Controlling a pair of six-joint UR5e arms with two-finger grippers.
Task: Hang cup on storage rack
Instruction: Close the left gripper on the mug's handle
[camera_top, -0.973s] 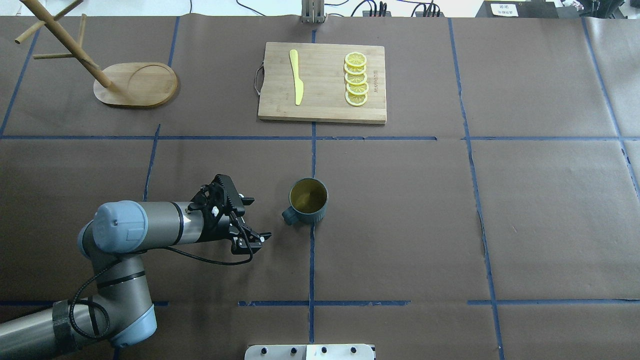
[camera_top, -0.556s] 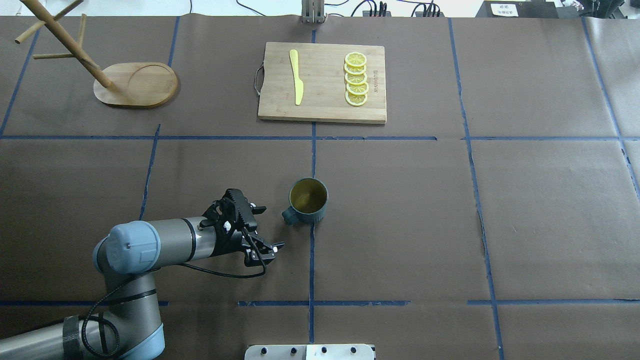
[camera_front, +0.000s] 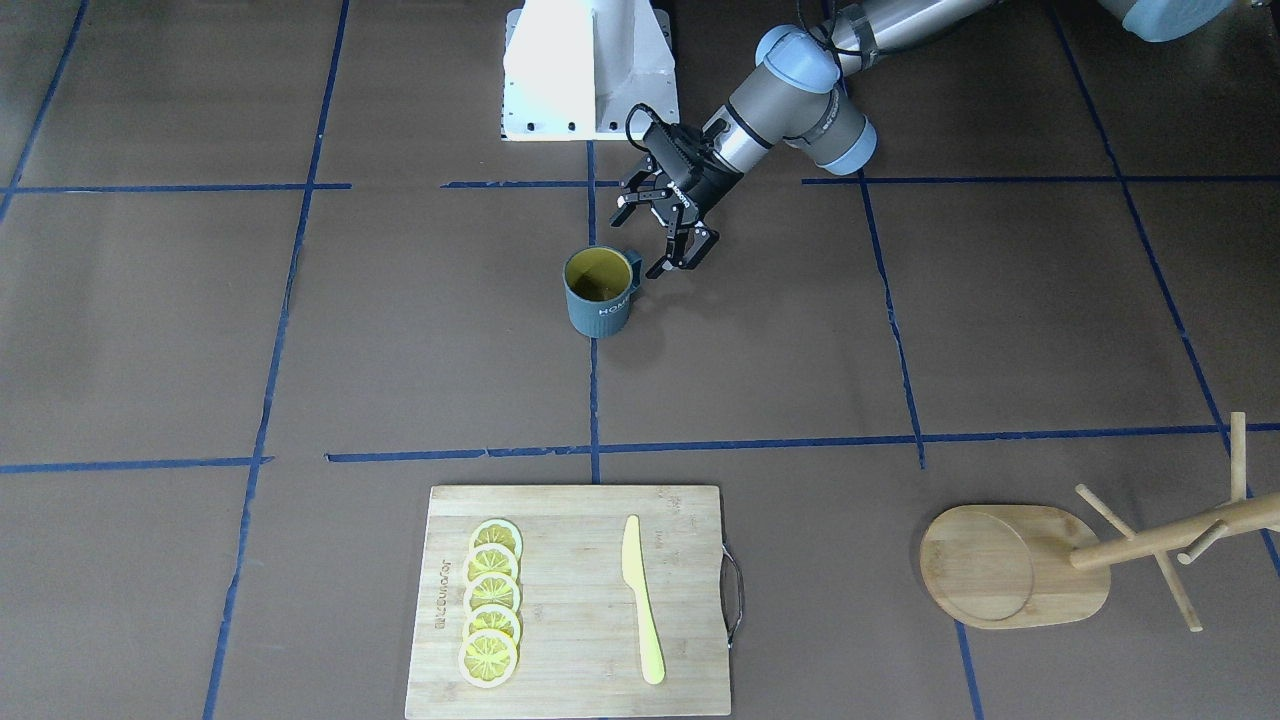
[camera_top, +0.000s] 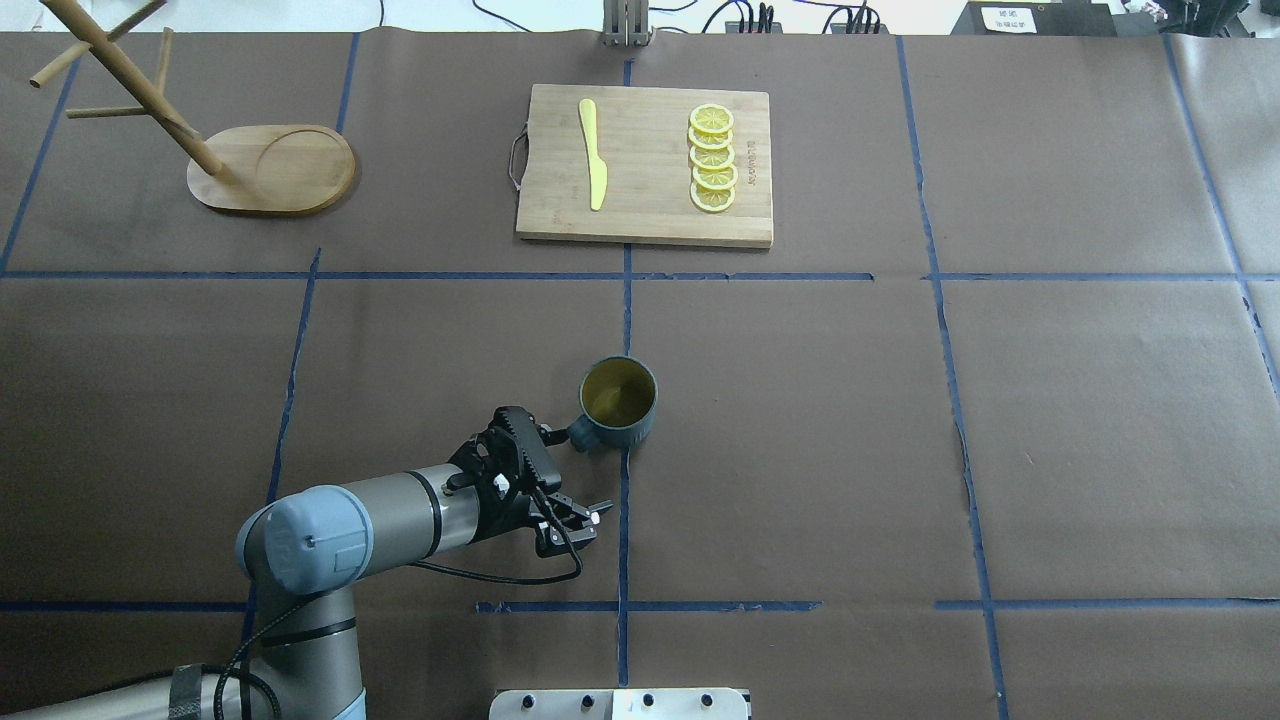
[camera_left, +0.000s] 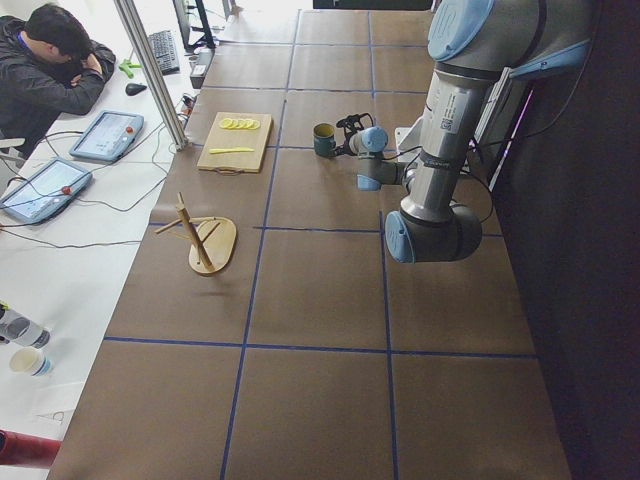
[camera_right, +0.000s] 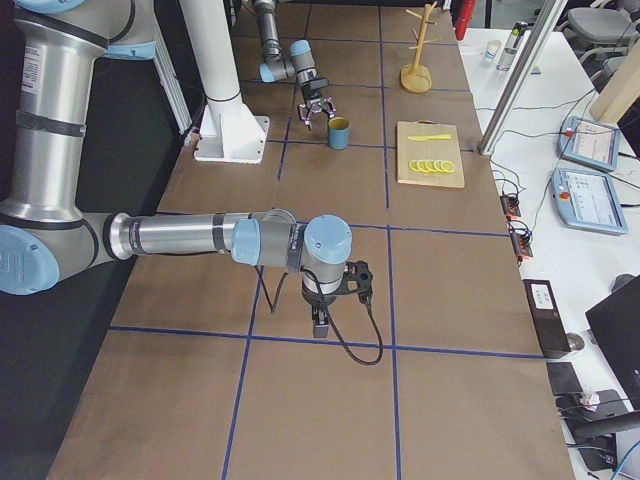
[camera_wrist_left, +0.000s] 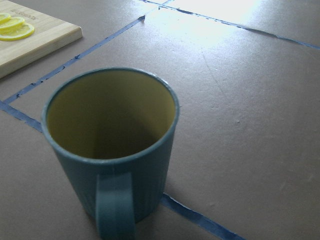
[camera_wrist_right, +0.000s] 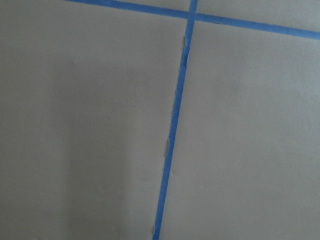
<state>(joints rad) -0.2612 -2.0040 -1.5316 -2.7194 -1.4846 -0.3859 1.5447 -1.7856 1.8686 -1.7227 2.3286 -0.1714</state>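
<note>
The dark blue-grey mug (camera_front: 598, 292), lettered "HOME" in white, stands upright on the paper-covered bench (camera_front: 300, 330). The left tool (camera_front: 657, 233), fingers spread, hovers just beside its handle. Beyond the mug lies a bamboo cutting board (camera_front: 580, 540) with lemon slices (camera_front: 492, 615) and a yellow knife (camera_front: 640, 600). The wooden mug tree (camera_front: 1020, 565) stands well apart. The right tool's fingers are apart.

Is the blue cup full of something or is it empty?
Empty. The cup stands upright, and the left wrist view looks into it: only bare yellow inside shows.
</note>
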